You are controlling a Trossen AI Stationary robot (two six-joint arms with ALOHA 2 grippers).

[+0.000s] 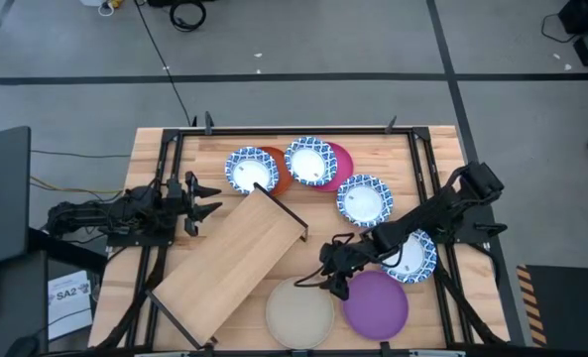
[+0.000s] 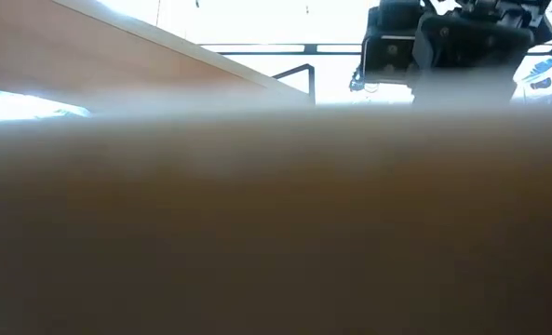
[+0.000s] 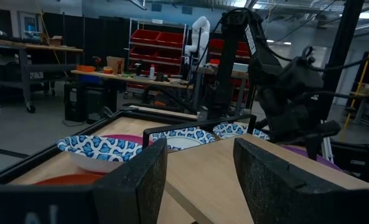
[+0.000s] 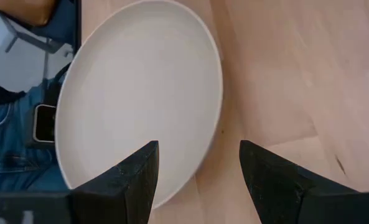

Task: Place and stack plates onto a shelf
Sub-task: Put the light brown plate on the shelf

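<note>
The shelf [image 1: 229, 263], a light wood board on black legs, stands slantwise on the table. The beige plate [image 1: 299, 313] and the purple plate [image 1: 377, 303] lie flat by the near edge. Four blue-and-white plates show: one [image 1: 251, 170] on the orange plate [image 1: 278, 177], one [image 1: 310, 161] on the magenta plate [image 1: 341, 159], one [image 1: 364, 199] alone, and one [image 1: 415, 258] under the right arm. My right gripper [image 1: 333, 286] is open and points down over the beige plate's [image 4: 140, 93] far right rim. My left gripper [image 1: 212, 199] is open beside the shelf's far left end [image 3: 203, 155].
The low view is mostly blocked by a blurred beige surface [image 2: 276, 223] close to the camera. A person in blue jeans [image 4: 10, 124] stands just past the near table edge. Bare slatted table top [image 4: 284, 74] lies between the beige plate and the shelf's right end.
</note>
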